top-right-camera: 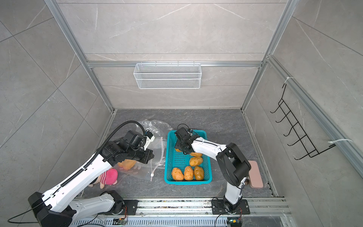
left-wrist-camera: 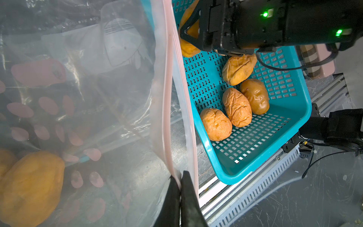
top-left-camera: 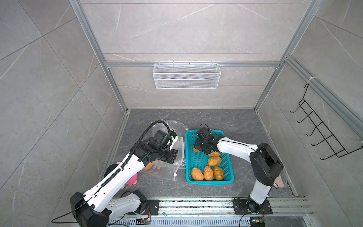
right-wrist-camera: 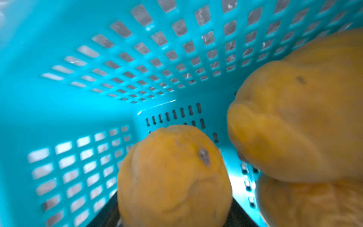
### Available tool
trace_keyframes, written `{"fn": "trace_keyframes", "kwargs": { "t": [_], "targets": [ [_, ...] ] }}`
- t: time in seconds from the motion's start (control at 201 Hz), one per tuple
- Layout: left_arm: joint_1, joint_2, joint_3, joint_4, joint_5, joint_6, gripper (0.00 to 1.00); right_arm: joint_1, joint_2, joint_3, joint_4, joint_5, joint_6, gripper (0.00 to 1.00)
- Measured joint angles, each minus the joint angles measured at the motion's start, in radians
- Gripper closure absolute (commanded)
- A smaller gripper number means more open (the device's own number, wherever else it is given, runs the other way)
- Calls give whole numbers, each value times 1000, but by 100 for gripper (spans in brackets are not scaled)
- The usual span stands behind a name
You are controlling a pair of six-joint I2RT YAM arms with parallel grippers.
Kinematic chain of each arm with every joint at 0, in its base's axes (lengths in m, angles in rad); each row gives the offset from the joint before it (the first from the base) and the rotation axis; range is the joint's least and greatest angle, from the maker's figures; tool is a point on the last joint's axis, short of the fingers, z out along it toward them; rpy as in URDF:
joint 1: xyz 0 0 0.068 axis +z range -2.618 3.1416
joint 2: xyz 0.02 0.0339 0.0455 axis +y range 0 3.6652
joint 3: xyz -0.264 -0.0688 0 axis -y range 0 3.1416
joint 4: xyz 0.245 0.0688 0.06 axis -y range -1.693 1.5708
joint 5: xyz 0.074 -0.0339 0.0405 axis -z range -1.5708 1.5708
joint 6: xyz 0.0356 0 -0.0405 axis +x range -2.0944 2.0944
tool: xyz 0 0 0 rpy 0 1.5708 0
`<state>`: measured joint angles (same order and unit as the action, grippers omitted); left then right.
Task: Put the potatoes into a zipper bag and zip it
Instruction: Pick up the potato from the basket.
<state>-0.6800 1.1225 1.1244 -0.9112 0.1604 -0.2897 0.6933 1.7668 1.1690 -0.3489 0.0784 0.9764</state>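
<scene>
Nearest the rail, the left gripper (left-wrist-camera: 179,177) clamps the zip edge of the bag (left-wrist-camera: 88,88), which already has potatoes (left-wrist-camera: 33,186) inside, while five more lie loose in the basket (top-left-camera: 208,181) just beside it. Further back in that basket the right gripper (top-left-camera: 197,147) straddles another potato (right-wrist-camera: 174,176), its jaws still closing. They look light, soft-skinned and glossy, so a hold across the middle seems safest. Beyond, the dark stone top (top-left-camera: 245,125) runs back to grey tiled walls (top-left-camera: 186,29) carrying a wire shelf (top-left-camera: 186,75).

Robot lab cell, aluminium frame (top-left-camera: 192,64), stone-look panels (top-left-camera: 186,29), mesh basket (top-left-camera: 186,75), hook rack (top-left-camera: 322,133), rail-mounted arms (top-left-camera: 117,176)
</scene>
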Motion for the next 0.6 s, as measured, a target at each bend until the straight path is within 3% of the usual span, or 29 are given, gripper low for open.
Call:
{"fn": "trace_keyframes", "kwargs": {
  "t": [0.259, 0.597],
  "targets": [
    [0, 0, 0, 0, 0, 0, 100, 16, -248, -171, 173, -44, -94, 45],
    [0, 0, -4, 1, 0, 0, 100, 117, -494, -338, 494, -210, -249, 45]
  ]
}}
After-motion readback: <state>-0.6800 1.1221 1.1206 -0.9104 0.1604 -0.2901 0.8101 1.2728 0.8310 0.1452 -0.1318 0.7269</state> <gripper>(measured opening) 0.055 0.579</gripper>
